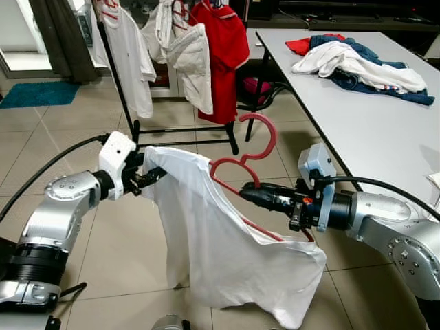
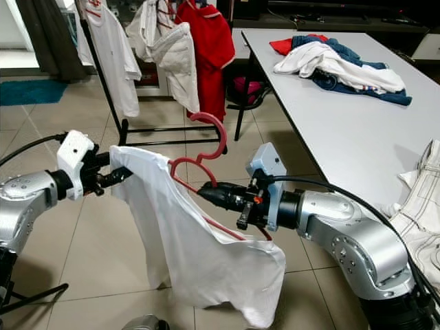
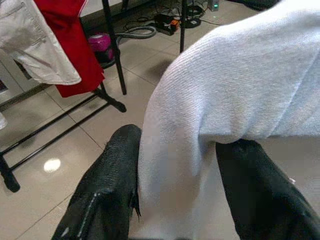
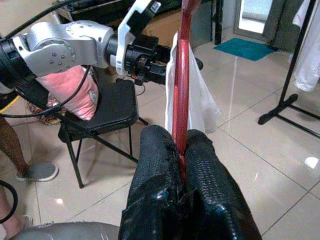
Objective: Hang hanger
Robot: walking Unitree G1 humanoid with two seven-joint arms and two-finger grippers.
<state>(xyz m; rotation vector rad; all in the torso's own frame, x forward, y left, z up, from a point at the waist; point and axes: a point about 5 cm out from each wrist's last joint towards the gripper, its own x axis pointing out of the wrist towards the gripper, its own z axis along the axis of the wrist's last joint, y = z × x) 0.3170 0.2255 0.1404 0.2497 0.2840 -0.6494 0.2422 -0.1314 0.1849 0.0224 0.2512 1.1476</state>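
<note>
A red plastic hanger point(image 1: 256, 137) sits partly inside a white shirt point(image 1: 220, 240), its hook sticking up out of the collar. My right gripper point(image 1: 251, 194) is shut on the hanger's neck; in the right wrist view both fingers point(image 4: 155, 170) pinch the red bar point(image 4: 181, 75). My left gripper point(image 1: 148, 177) is open around the shirt's shoulder at the left, and its fingers point(image 3: 110, 190) stand apart with the white cloth point(image 3: 235, 85) between them. The shirt hangs between the two arms above the tiled floor. A black clothes rack point(image 1: 122, 89) stands behind, apart from the hanger.
The rack carries white garments point(image 1: 185, 55) and a red shirt point(image 1: 223, 48). A white table point(image 1: 385, 130) at the right holds a heap of clothes point(image 1: 357, 62), with more cloth point(image 2: 419, 213) at its near edge. Behind me stand a black chair point(image 4: 112, 107) and a person's foot point(image 4: 37, 171).
</note>
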